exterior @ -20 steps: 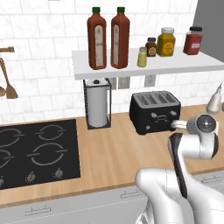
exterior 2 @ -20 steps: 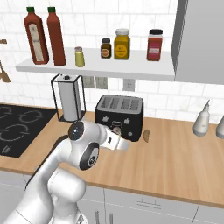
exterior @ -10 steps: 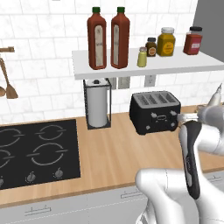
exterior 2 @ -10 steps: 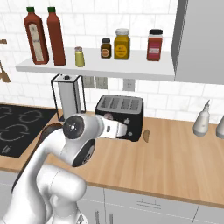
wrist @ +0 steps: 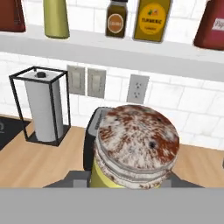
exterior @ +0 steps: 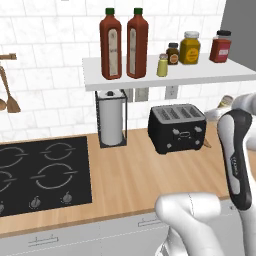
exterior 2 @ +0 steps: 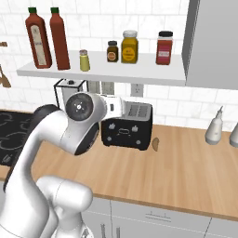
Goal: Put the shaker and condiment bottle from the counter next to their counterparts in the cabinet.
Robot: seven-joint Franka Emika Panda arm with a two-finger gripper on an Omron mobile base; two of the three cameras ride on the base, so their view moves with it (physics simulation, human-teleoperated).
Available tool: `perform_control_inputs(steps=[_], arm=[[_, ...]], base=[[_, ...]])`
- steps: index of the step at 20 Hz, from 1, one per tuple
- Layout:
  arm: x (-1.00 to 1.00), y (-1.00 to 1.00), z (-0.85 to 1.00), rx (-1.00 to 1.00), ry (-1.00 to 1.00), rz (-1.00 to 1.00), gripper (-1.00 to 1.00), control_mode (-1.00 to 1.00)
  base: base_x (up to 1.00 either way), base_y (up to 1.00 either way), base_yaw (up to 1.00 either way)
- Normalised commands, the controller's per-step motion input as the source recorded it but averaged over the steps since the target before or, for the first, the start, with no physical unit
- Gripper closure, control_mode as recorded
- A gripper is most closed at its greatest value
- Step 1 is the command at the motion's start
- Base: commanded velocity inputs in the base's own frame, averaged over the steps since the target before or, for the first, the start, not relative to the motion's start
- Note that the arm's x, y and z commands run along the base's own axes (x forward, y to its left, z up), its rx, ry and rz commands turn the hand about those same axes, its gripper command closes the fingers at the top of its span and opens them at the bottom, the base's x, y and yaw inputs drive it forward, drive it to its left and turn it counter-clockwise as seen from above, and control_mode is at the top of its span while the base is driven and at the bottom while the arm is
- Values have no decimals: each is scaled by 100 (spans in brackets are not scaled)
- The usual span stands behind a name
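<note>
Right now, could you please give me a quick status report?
End effector shut on the shaker. Both condiment bottles already on the cabinet, second shaker beside them. Toaster below the path.

The shaker [wrist: 131, 153] had a yellow-green body and a grey cap mottled with rust-brown. Its twin [exterior: 162, 65] on the white shelf [exterior: 165, 77] was yellow-green too. Both condiment bottles [exterior: 111, 44] were reddish-brown with green caps and pale beige labels. The bench [exterior: 135, 180] was light wood, the toaster [exterior: 178, 128] black, the hob [exterior: 42, 175] black with pale rings.
</note>
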Motion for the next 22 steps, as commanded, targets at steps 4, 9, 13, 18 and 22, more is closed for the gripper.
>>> perform_control_inputs(steps=[4,9,13,18,22], arm=[[0,27,84,-5,1,23,100,-100],[-5,16,84,-4,0,18,100,-100],[8,41,5,-10,7,15,100,-100],[2,4,39,-2,-7,2,100,-100],[18,15,17,0,-4,1,100,-100]], base=[[0,0,0],[0,0,0],[0,0,0],[0,0,0],[0,0,0]])
